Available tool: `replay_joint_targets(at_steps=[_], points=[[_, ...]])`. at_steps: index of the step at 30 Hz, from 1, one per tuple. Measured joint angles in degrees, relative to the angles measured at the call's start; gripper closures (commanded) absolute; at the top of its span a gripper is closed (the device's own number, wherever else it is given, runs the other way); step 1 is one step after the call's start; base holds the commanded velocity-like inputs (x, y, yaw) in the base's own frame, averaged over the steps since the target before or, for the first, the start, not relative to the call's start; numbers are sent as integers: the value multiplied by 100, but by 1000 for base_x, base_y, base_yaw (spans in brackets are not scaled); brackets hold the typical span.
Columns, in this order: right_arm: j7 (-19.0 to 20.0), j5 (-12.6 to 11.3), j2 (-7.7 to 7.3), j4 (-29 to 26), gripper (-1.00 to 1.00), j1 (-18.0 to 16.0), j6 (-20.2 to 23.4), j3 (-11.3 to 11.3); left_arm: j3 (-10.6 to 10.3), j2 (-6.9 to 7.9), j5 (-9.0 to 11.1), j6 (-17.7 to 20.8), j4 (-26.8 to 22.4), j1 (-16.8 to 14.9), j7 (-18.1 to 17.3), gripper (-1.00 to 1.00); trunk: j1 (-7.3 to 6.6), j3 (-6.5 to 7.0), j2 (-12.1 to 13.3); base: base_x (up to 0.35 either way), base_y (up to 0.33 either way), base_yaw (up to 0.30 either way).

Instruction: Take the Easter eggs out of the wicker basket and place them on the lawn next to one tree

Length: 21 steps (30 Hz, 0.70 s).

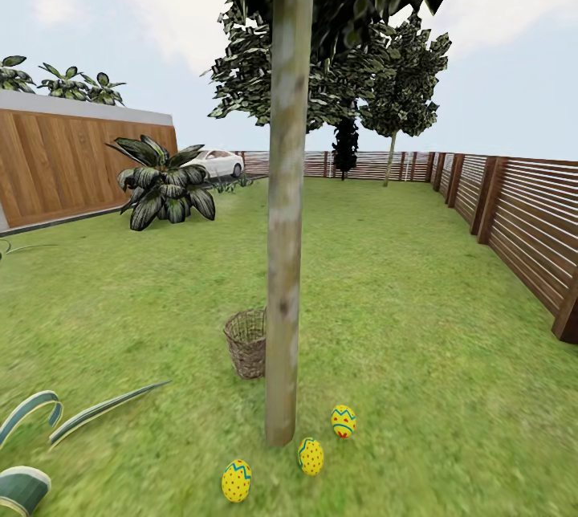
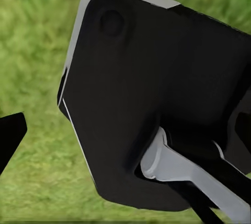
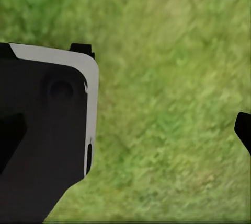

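The tree (image 1: 285, 260) with its pale trunk stands in the middle of the head view on the lawn (image 1: 417, 324). Three yellow Easter eggs lie on the grass at its foot: one (image 1: 236, 481) at the front left, one (image 1: 311, 456) just in front, one (image 1: 343, 421) to the right. The wicker basket (image 1: 246, 343) sits upright behind the trunk's left side, partly hidden by it; I see no egg in the part that shows. In the wrist views, my left gripper (image 2: 125, 140) and right gripper (image 3: 125, 135) hang open over grass, holding nothing.
A striped agave (image 1: 48, 421) spreads at the near left and a larger leafy plant (image 1: 164, 184) grows further back left. A brown slat fence (image 1: 522, 220) runs along the right and back. A black-and-grey robot panel (image 2: 157, 93) sits below both wrists.
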Motion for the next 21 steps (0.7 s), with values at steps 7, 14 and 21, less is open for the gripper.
replay_joint_targets(at_steps=[7, 14, 21], points=[[-4, -2, 111, 0, -100, 396, -365, 0, 1, 48, 0, -1, 4, 159, 0, -100, 0, 0, 0, 0, 0, 0], [-3, -4, 159, -3, -100, 762, -429, 0, 0, 36, 0, 1, 4, 392, 7, -100, 0, 0, 0, 0, 0, 0], [-5, -2, 161, 4, -100, 1124, -436, -1, 0, 15, 0, -4, 4, 738, 4, -100, 0, 0, 0, 0, 0, 0]])
